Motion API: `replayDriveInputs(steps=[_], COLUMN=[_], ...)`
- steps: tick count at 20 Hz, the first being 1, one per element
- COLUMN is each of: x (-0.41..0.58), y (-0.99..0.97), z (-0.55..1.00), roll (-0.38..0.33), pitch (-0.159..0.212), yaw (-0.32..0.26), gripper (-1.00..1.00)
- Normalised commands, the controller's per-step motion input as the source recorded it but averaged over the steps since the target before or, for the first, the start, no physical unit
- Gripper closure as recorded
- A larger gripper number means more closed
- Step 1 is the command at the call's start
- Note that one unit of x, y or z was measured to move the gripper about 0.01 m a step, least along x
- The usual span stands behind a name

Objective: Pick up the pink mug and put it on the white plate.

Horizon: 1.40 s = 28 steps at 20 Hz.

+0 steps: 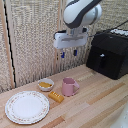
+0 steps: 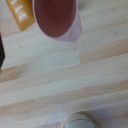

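The pink mug [image 1: 69, 86] stands upright on the wooden table, its handle toward the exterior view's right. In the wrist view it [image 2: 56, 20] shows from above with its darker inside. The white platter [image 1: 27, 106] lies flat on the table, toward the exterior view's left of the mug and nearer the front, with nothing on it. My gripper [image 1: 68, 52] hangs well above the mug, open and empty, its two blue-tipped fingers [image 1: 75, 51] pointing down. One finger's dark edge shows at the wrist view's left edge.
A small white bowl [image 1: 46, 84] with yellow contents sits beside the mug. An orange-yellow block [image 1: 56, 96] [image 2: 20, 15] lies between mug and platter. A black appliance [image 1: 107, 52] stands at the exterior view's right. A blurred round rim [image 2: 80, 121] shows in the wrist view.
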Motion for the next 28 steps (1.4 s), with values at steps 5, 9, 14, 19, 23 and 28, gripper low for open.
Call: replayDriveInputs(steps=[5,9,14,19,23,28], x=[-0.199,-0.005,0.000,0.003,0.038,0.081], y=[-0.27,-0.06,-0.03,0.00,0.00,0.06], z=[-0.24,-0.33,-0.41,-0.42,-0.43,-0.40], roll=[0.037,0.000,0.000,-0.005,-0.026,-0.059], pitch=[0.014,0.009,0.007,0.018,0.009,-0.009], yaw=[0.000,0.003,0.016,0.017,0.012,0.010], gripper=[-1.00,-1.00,-1.00,-1.00,-1.00,-1.00])
